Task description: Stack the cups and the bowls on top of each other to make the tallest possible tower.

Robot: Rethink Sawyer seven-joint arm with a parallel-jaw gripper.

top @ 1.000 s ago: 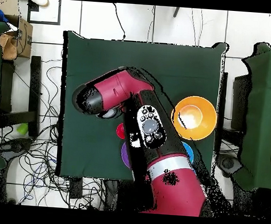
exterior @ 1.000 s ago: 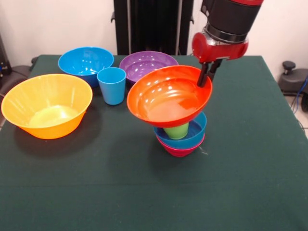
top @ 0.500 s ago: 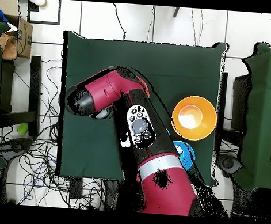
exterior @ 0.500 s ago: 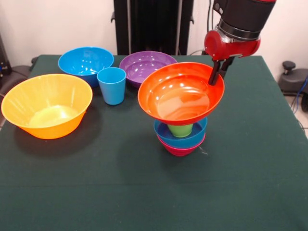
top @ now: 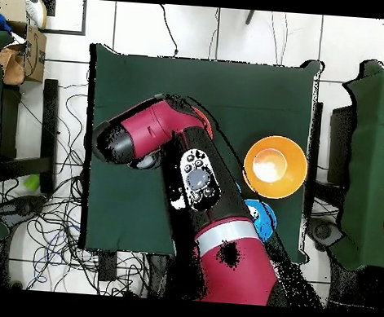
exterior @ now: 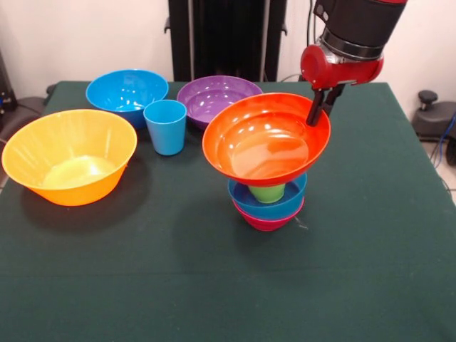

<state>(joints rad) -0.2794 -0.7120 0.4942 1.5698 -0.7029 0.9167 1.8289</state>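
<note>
In the front view my gripper (exterior: 318, 114) is shut on the far right rim of the red-orange bowl (exterior: 265, 139) and holds it tilted just above the tower. The tower stands at centre: a small magenta bowl (exterior: 267, 220) at the bottom, a small blue bowl (exterior: 274, 202) in it, and a lime green cup (exterior: 267, 192) inside that. The red-orange bowl's base is at the green cup's top; I cannot tell if they touch. In the overhead view my arm (top: 160, 134) hides the tower and the gripper.
The big yellow-orange bowl (exterior: 70, 155) sits at the left and shows in the overhead view (top: 275, 166). The large blue bowl (exterior: 127, 92), a light blue cup (exterior: 165, 126) and the purple bowl (exterior: 217, 95) stand behind. No red cup shows.
The gripper carried the red-orange bowl right from one second ago, then eased slightly back left, so the bowl is now centred over the tower.
</note>
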